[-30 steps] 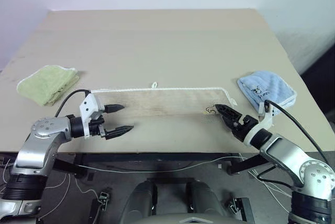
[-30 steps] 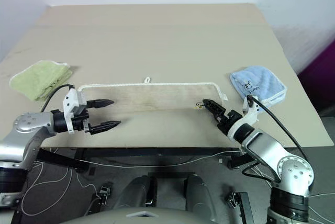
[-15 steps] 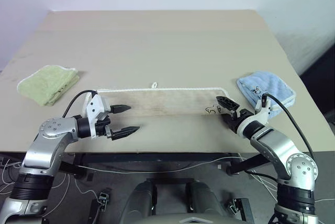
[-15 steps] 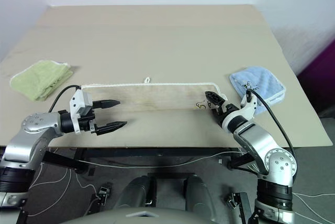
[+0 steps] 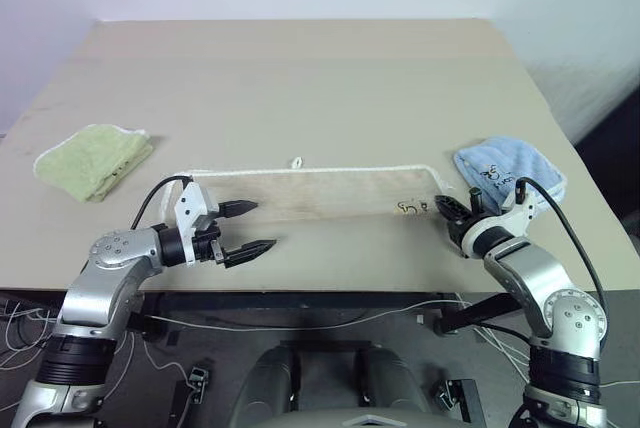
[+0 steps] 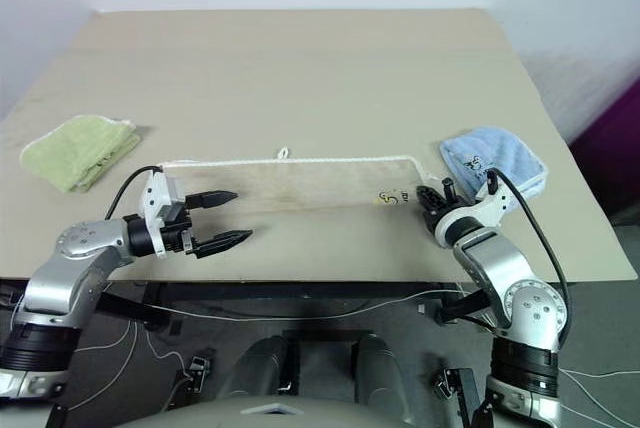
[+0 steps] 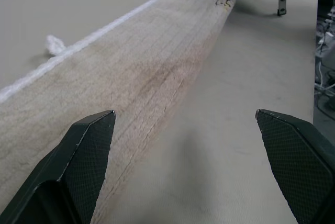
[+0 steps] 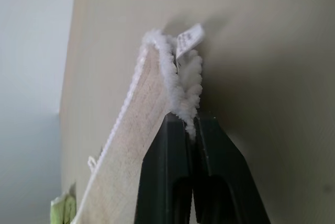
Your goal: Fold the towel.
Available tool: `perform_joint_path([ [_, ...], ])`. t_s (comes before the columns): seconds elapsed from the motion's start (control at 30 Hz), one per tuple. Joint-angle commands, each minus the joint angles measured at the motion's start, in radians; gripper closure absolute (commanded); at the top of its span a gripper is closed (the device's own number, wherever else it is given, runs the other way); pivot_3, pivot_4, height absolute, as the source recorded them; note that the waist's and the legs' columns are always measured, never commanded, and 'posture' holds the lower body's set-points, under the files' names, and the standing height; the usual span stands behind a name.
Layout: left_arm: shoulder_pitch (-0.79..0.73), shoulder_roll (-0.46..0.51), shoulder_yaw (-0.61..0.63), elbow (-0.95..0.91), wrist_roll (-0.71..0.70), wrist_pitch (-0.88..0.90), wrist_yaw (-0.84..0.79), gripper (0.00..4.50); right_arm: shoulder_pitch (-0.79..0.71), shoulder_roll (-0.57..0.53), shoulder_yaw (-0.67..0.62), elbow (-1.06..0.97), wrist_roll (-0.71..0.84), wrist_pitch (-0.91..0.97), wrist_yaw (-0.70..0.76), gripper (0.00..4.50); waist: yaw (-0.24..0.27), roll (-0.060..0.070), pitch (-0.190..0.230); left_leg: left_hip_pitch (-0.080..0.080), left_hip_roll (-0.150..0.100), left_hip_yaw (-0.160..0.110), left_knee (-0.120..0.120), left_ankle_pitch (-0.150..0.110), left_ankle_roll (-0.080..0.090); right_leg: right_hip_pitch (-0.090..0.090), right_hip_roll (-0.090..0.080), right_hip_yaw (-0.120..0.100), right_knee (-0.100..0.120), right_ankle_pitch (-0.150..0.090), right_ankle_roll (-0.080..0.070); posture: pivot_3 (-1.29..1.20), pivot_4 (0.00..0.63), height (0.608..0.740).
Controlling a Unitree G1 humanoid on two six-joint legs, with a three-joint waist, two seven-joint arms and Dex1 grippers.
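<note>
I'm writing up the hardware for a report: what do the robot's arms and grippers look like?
Both arms have silver-grey metal shells with black joints. Each ends in a white wrist block and a black gripper, the left gripper and the right gripper, with two tapered, pointed fingers whose inner faces are finely cross-hatched. A black cable loops from each wrist back along the arm.

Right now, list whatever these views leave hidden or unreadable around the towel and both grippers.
- Left eye view: the small dark embroidered mark on the beige towel is too small to read.
- Right wrist view: the towel's white tag is too small to read; the closed fingers of the right gripper hide the pinched corner.
- Left wrist view: the picture's edge cuts off the towel's near end by the open left gripper.
- Whether layers lie folded underneath cannot be told.
</note>
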Motion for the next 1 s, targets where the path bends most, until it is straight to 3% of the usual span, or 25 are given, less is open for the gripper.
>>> perform_joint_path([
  [0.03, -0.008, -0.008, -0.002, -0.015, -0.001, -0.008, 0.008, 0.00, -0.023, -0.062, -0.047, -0.035, -0.017, -0.003, 0.020, 4.48, 0.000, 0.000, 0.000, 0.000, 0.000, 0.000, 0.000, 0.000, 0.000, 0.000, 0.000, 0.000, 0.000, 0.000, 0.000, 0.00, 0.150, 0.740],
  [0.37, 0.000, -0.034, -0.003, 0.000, 0.012, -0.024, 0.027, 0.00, -0.076, -0.305, -0.110, -0.030, -0.068, 0.054, 0.129, 4.48, 0.000, 0.001, 0.000, 0.000, 0.000, 0.001, 0.000, 0.000, 0.000, 0.000, 0.000, 0.000, 0.000, 0.000, 0.000, 0.00, 0.150, 0.740],
  [0.47, -0.007, -0.039, -0.004, 0.005, 0.015, -0.026, 0.031, 0.00, -0.118, -0.413, -0.032, -0.071, -0.164, 0.130, 0.233, 4.48, -0.001, 0.001, 0.000, 0.000, 0.000, 0.001, 0.000, 0.000, 0.000, 0.000, 0.001, 0.000, 0.000, 0.000, 0.000, 0.00, 0.150, 0.740],
  [0.63, -0.013, -0.054, -0.010, 0.007, 0.021, -0.030, 0.040, 0.00, -0.208, -0.557, 0.225, -0.174, -0.458, 0.201, 0.495, 4.48, -0.004, 0.001, 0.000, 0.000, 0.002, 0.001, 0.000, 0.000, 0.001, 0.000, 0.001, 0.000, -0.001, 0.000, 0.000, 0.00, 0.150, 0.740],
  [0.8, -0.007, -0.070, -0.019, -0.006, 0.024, -0.032, 0.055, 0.00, -0.341, -0.525, 0.471, -0.188, -0.702, 0.203, 0.682, 4.48, 0.000, 0.001, 0.000, -0.001, 0.002, 0.001, 0.001, 0.000, 0.001, -0.001, 0.000, 0.000, -0.001, 0.000, 0.000, 0.00, 0.150, 0.740],
  [1.0, 0.010, -0.081, -0.019, -0.030, 0.016, -0.029, 0.083, 0.00, -0.425, -0.393, 0.639, -0.139, -0.893, 0.193, 0.811, 4.48, 0.000, 0.000, 0.000, -0.001, 0.002, 0.000, 0.001, 0.000, 0.000, -0.001, 0.000, 0.000, -0.001, 0.000, 0.000, 0.00, 0.150, 0.740],
])
